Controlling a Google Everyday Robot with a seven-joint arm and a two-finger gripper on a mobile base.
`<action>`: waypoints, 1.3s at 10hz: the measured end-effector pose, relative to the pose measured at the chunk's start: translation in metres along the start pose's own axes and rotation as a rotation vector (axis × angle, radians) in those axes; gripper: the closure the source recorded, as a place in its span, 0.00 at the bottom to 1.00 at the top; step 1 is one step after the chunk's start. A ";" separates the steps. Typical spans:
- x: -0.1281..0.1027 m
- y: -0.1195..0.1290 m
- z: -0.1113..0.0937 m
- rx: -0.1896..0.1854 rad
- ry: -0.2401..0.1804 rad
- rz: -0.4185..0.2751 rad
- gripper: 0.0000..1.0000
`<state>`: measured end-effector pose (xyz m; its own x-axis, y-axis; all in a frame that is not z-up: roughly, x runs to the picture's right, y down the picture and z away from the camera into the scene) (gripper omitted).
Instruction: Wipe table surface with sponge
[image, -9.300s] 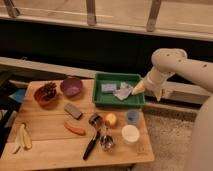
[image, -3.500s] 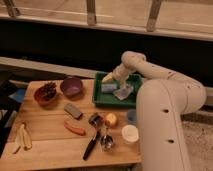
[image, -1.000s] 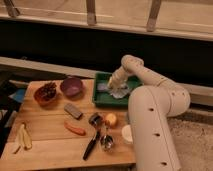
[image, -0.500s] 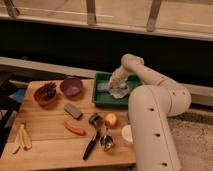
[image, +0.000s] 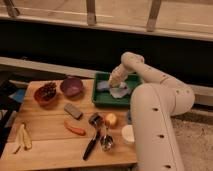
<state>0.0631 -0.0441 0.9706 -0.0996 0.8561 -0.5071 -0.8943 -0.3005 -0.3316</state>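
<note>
The robot's single arm reaches over the right edge of the table surface (image: 50, 131) and dips its gripper (image: 113, 83) into the green tray (image: 101, 102) at the rear right; the jaws are closed, low against the right end of the sponge (image: 103, 86), though whether the sponge is actually pinched between them cannot be made out. The sponge, a small light-blue block, lies flat in the tray's left half, just beside a crumpled pale cloth (image: 120, 92), the two apparently touching.

The sponge looks light and soft; it should squash under a firm pinch and spring back, so it is unlikely to slip or suffer damage. The best hold is probably across its short width near the middle, from above, leaving the flat underside free to press on the wood; a grip near the end risks letting it flop or snagging the cloth.

On the planks wait a red-brown bowl (image: 45, 94), a purple bowl (image: 71, 86), a dark grey block (image: 73, 110), a carrot (image: 75, 128) and dark-handled utensils (image: 92, 144); wiping will likely have to thread between them.
</note>
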 end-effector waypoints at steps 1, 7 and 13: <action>-0.001 0.002 -0.004 0.000 -0.010 -0.004 1.00; -0.008 0.005 -0.046 0.028 -0.094 -0.024 1.00; -0.007 -0.001 -0.107 0.097 -0.159 -0.037 1.00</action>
<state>0.1115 -0.0942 0.8894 -0.1271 0.9238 -0.3612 -0.9358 -0.2324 -0.2651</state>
